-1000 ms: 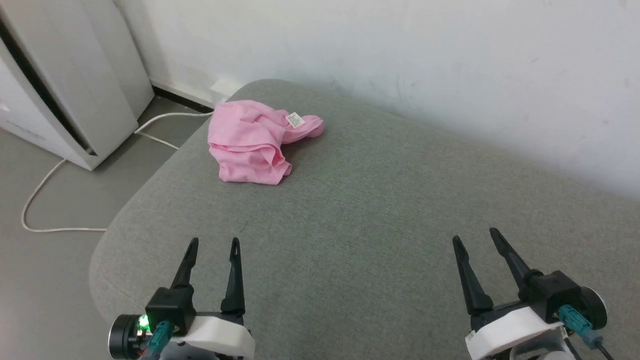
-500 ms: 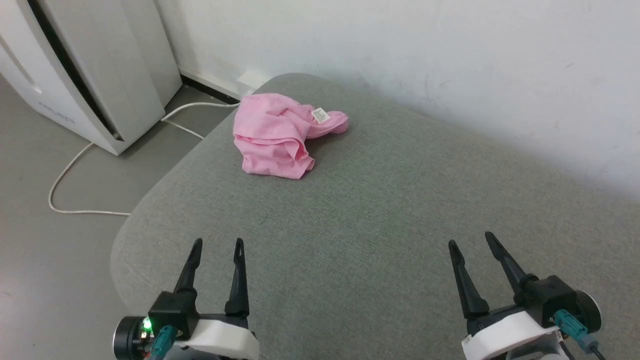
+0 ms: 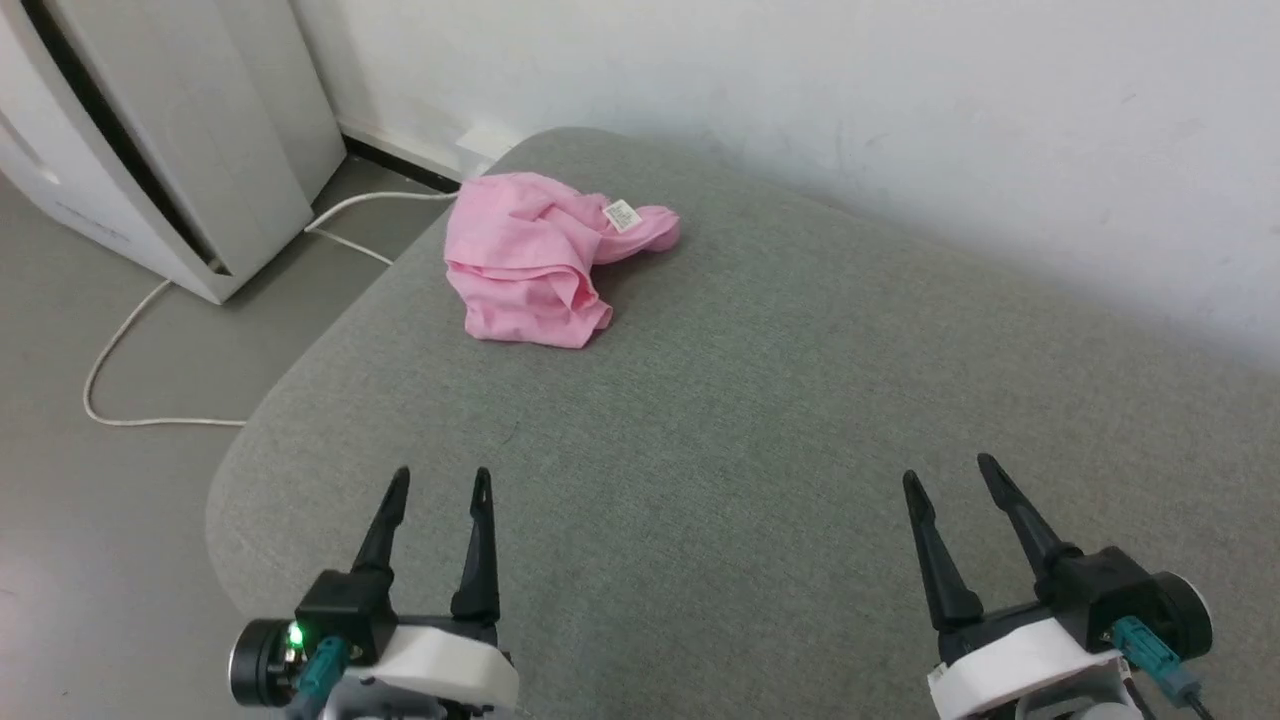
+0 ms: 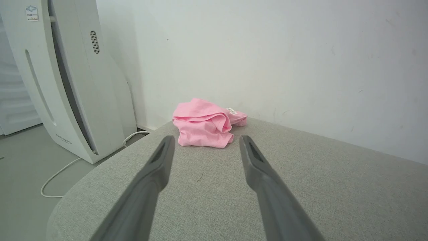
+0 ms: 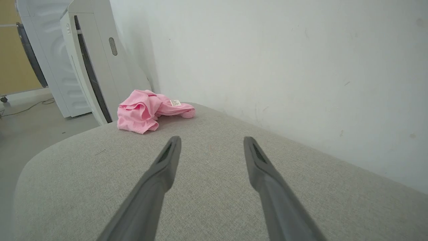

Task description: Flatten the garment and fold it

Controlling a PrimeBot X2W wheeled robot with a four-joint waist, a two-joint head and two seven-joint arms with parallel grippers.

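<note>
The garment (image 3: 530, 260), light pink shorts, lies crumpled in a heap at the far left corner of a grey upholstered surface (image 3: 750, 400), its small white label (image 3: 622, 214) facing up. In the left wrist view the garment (image 4: 204, 124) sits straight ahead, beyond the fingertips; in the right wrist view the garment (image 5: 143, 112) is ahead to the left. My left gripper (image 3: 440, 478) hovers open and empty near the front edge, well short of the cloth. My right gripper (image 3: 948, 470) is open and empty at the lower right, far from it.
A tall white appliance (image 3: 150, 140) stands on the floor to the left, with a white cable (image 3: 130, 330) trailing across the grey floor. A white wall (image 3: 850, 120) runs directly behind the grey surface, whose rounded left edge (image 3: 260, 410) drops to the floor.
The head camera has shifted, so the whole scene sits differently in the picture. The garment lies as before, and both grippers stay open in about the same place.
</note>
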